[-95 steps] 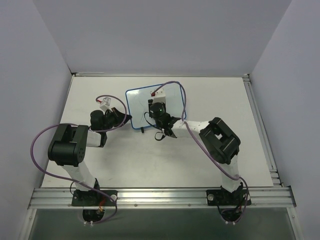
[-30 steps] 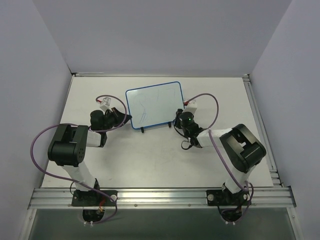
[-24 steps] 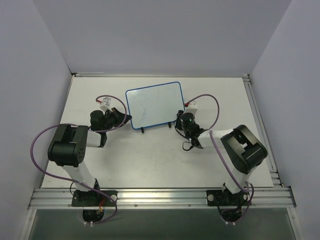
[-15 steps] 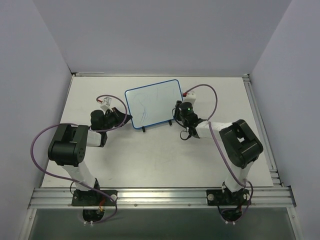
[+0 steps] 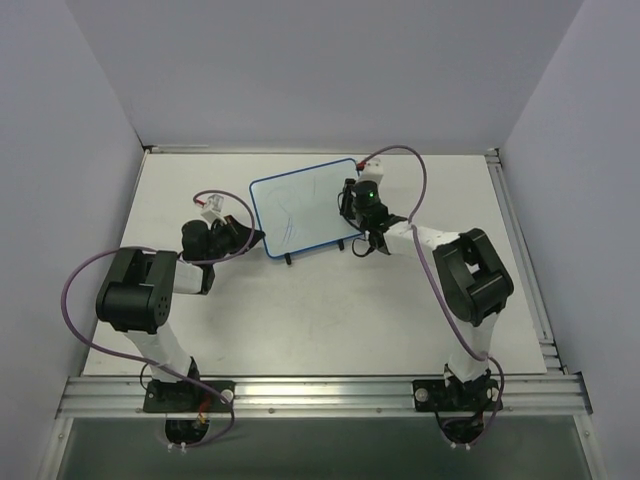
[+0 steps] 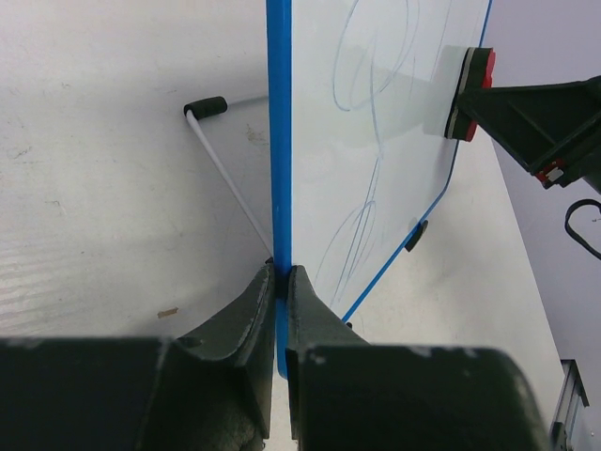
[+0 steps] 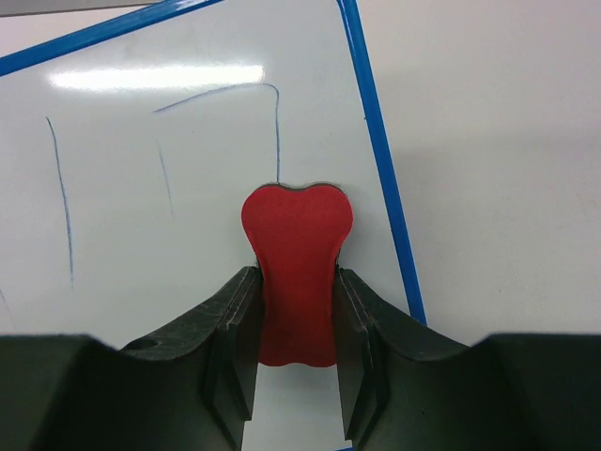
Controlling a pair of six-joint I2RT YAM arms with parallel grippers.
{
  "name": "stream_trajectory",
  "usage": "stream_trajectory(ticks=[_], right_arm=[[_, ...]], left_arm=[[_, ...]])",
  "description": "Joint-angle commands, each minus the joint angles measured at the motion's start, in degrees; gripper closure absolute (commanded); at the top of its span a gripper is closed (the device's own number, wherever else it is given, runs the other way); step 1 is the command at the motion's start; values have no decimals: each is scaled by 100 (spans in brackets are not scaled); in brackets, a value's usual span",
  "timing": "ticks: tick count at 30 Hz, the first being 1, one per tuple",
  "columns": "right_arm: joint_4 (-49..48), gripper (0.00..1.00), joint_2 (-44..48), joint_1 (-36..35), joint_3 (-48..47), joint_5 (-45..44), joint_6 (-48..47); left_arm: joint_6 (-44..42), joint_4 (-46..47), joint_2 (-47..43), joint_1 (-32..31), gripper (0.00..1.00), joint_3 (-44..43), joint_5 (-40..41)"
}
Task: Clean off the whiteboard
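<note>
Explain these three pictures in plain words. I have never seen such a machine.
Two robot arms are bolted at the near edge of a white table. One picture looks down from above; the other two come from cameras on each wrist, showing that arm's own fingers. On the table stands a white rectangular whiteboard with a thin blue rim, marked with faint blue pen lines. The left gripper is shut on the board's rim, steadying it. The right gripper is shut on a small red eraser, pressed against the board.

White table (image 5: 300, 320); metal rail (image 5: 320, 395) along near edge
</note>
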State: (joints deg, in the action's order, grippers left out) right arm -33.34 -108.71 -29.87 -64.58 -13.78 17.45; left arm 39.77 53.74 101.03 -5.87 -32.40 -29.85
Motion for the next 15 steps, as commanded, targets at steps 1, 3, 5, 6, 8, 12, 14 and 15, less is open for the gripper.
stream_trajectory(ticks=[1,3,5,6,8,12,14,15], right_arm=[[109,97,-63,95,-126,16,-84],[56,97,7,104,128,25,-49],[-67,97,95,104,374,16,3],[-119,97,208,104,645,-2,30],[-295,97,358,113,972,-19,100],[-471,97,709,69,1561,-107,109],[-506,97,754,69,1588,-116,92],[-507,97,746,77,1554,-107,57]], left_arm=[[-180,-74,-110,7,98,-117,67],[-180,-74,-119,7,98,-108,75],[-189,-83,-136,7,98,-108,75],[-189,-83,-137,7,98,-108,75],[-189,-83,-137,7,98,-100,75],[-171,-74,-101,7,98,-135,40],[-154,-39,-49,7,98,-143,14],[-154,-39,-40,-2,98,-152,-4]])
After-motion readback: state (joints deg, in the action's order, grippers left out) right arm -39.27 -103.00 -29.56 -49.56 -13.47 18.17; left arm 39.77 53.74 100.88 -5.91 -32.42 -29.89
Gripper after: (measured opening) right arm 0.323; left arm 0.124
